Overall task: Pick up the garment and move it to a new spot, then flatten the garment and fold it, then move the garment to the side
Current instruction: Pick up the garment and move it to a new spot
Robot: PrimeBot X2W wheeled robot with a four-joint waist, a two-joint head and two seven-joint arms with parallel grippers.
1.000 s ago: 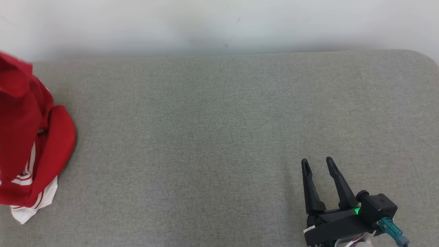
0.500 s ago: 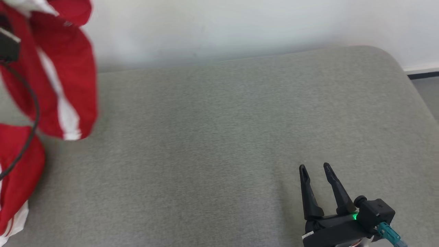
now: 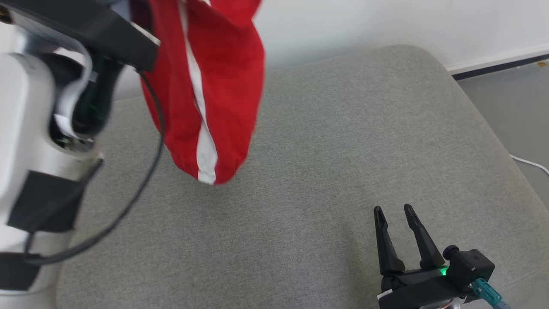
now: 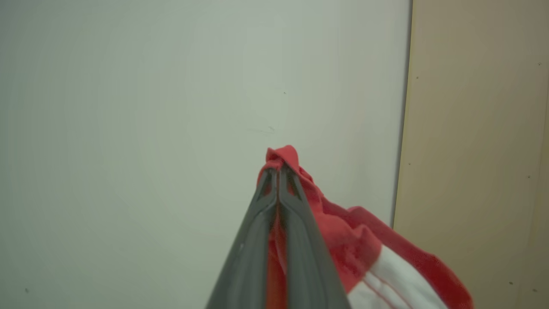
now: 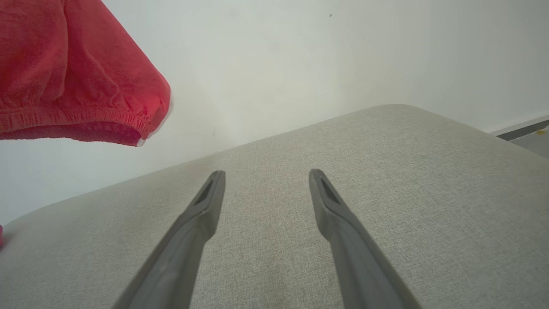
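red garment [image 3: 206, 86] hanging from the left gripper [image 4: 278, 174] above the grey cushion [image 3: 343, 150]
its jaws are pinched tight on a bunched fold; the cloth dangles long axis vertical, hem clear of the cushion, centre-left; the right gripper [image 3: 392, 209] sits near right, spread wide and empty, the garment well apart to its far left

Left claw [image 4: 279, 171] high, tight on the garment [image 3: 206, 86]; right claw [image 3: 392, 209] low, fingers [image 3: 386, 240] wide apart.

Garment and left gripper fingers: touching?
Touching. Left wrist view shows the left gripper shut, the red garment pinched between its fingers.
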